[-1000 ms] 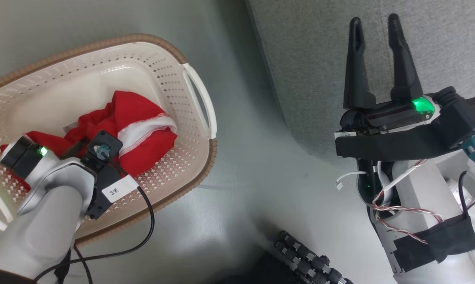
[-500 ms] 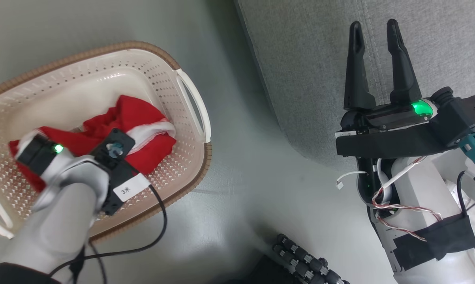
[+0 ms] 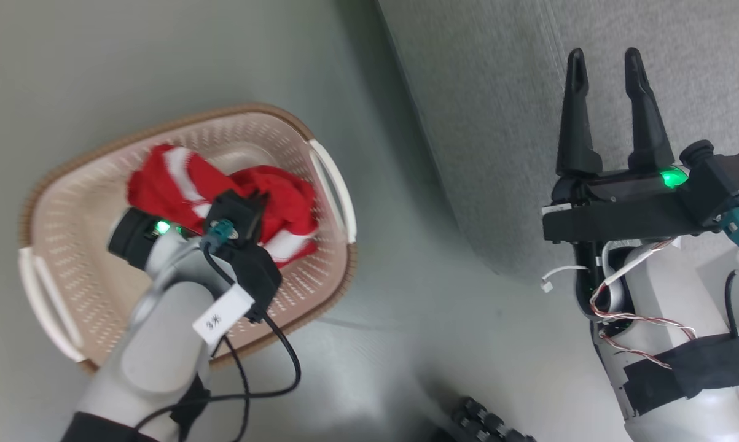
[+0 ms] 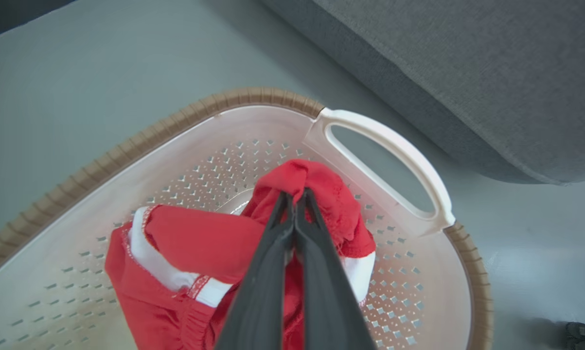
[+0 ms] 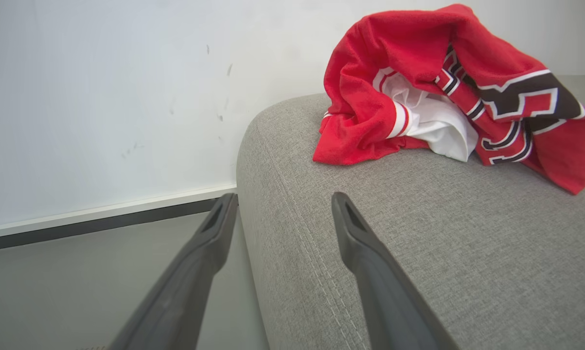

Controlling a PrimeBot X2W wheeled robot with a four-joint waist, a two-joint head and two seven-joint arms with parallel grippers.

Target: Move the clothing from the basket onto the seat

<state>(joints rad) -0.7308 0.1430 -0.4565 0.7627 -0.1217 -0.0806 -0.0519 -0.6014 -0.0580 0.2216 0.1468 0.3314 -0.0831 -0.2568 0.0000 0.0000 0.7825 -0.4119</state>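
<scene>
The cream basket (image 3: 179,126) with its brown rim stands on the floor at the left. Red clothing (image 3: 166,181) with white bands is bunched inside it. In the left wrist view my left gripper (image 4: 296,197) is shut on a fold of that clothing (image 4: 200,243), which peaks up at the fingertips and hangs within the basket (image 4: 384,141). My right gripper (image 3: 604,58) is open and holds nothing, over the grey seat (image 3: 498,92) near its edge. The right wrist view shows that gripper (image 5: 282,199) above the seat (image 5: 418,233), where a red garment (image 5: 370,97) lies.
A strip of grey-green floor (image 3: 394,258) runs between the basket and the seat's rounded edge. My base's black rollers (image 3: 492,426) sit at the bottom. A black cable (image 3: 283,368) loops from my left wrist. A white wall with dark baseboard (image 5: 102,223) stands beyond the seat.
My left gripper has shut on the red clothing and drawn it up into a bunch. The head camera has shifted. My right gripper stays open over the seat.
</scene>
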